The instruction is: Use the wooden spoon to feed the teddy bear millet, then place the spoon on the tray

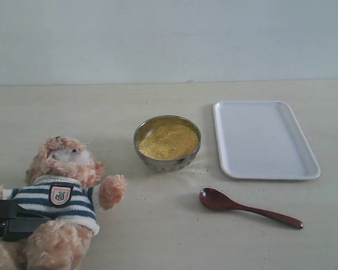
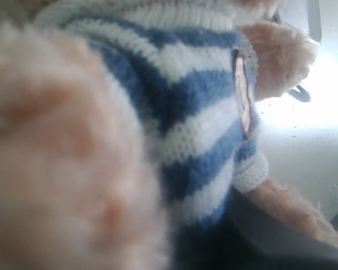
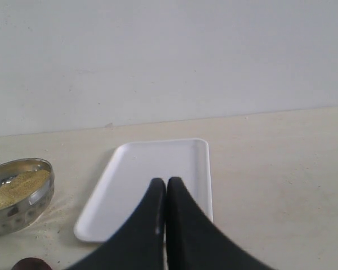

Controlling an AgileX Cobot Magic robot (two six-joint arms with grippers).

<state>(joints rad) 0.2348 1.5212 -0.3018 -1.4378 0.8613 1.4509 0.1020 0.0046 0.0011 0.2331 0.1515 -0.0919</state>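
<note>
the teddy bear [image 1: 59,197] is at the near left of the table [image 1: 158,236], tipped back with its muzzle up and one paw stretched out toward the middle. my left claw [image 1: 11,222] comes in from the left edge and is part-way closed around the bear's middle, just under the hem of the striped shirt. in the left wrist view the fur and stripes fill nearly everything, and a dark finger [image 2: 270,236] lies pressed against the bear's side, so i read that as a grip on the bear

to the bear's right, clear of its paw, the metal bowl [image 1: 158,163] stands upright with the millet [image 1: 169,140] heaped in it. a few stray grains lie on the table around the bowl. the wooden spoon [image 1: 242,208] lies flat on the table, nearer to me than the bowl, its oval end toward the bowl and its handle pointing off to the right. nothing is touching it. the tray [image 1: 265,140] sits to the right of the bowl, just beyond the spoon and apart from both

my right claw [image 3: 167,183] shows only in its own wrist view: its two black fingertips are pressed together with nothing between them, and it hangs above the table with the tray ahead of it
</note>
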